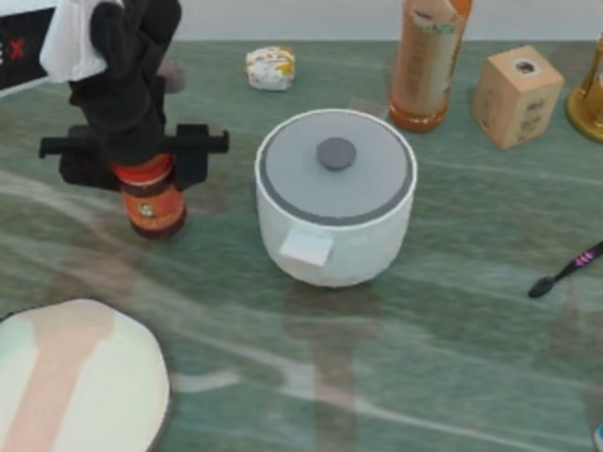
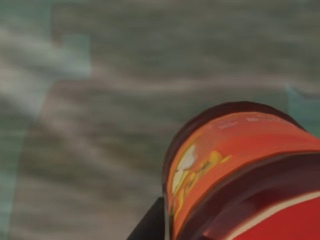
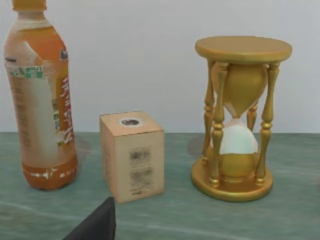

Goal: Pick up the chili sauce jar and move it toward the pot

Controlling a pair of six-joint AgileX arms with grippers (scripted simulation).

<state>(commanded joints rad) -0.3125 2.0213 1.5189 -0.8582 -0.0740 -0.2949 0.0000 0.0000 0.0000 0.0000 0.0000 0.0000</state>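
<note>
Since the left gripper clamps the jar by its sides, the rigid, slippery glass needs firm grip.

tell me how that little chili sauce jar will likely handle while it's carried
The chili sauce jar looks rigid, probably glass, so it won't flex but could break if dropped. Its smooth round side might slip in the left pincer. Being short, it should carry steadily toward the pot.

Left of the pot, our left gripper hides the chili sauce jar cap; the hourglass is edge-cropped.
</note>
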